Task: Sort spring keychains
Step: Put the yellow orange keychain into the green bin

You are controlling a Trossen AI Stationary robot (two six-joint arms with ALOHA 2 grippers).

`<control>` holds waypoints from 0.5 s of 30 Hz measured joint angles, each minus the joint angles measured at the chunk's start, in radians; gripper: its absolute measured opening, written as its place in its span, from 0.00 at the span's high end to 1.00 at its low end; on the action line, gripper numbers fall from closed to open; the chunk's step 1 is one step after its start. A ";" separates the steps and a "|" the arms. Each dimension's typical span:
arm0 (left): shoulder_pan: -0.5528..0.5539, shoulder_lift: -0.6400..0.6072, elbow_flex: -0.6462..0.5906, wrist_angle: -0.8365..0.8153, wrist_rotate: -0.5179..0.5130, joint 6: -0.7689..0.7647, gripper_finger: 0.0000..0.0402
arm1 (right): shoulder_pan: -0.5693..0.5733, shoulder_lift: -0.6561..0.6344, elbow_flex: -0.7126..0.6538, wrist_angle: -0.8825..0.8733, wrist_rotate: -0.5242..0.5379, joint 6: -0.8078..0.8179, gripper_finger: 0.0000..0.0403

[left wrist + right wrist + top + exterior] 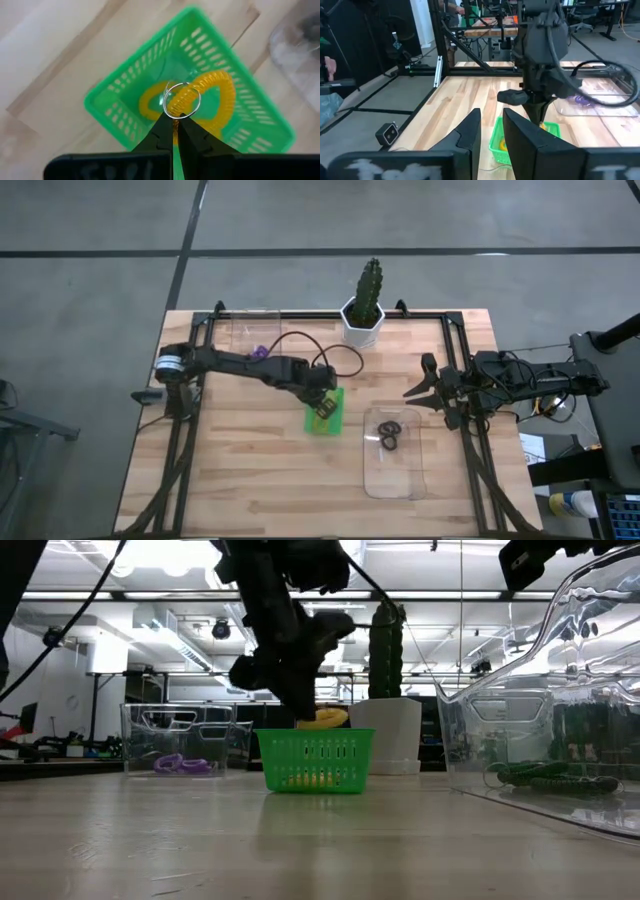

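High view: the left gripper point(322, 406) is hovering over the green basket point(333, 423) at the frame's centre; the right gripper point(418, 388) is waiting at right, partly open and empty.

Low view: the orange keychain point(322, 720) is dangling just above the basket rim.

Left wrist view: the shut fingers point(161, 136) are pinching only the metal ring point(181, 100), so the coil risks slipping back into the basket.
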 joint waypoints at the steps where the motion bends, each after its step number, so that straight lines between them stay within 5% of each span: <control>1: 0.000 0.000 -0.008 0.000 0.003 0.000 0.98 | 0.000 0.000 0.000 0.000 0.000 0.001 0.80; 15: 0.002 0.003 -0.043 0.065 0.019 -0.027 0.98 | 0.000 0.000 0.000 0.002 0.000 0.006 0.82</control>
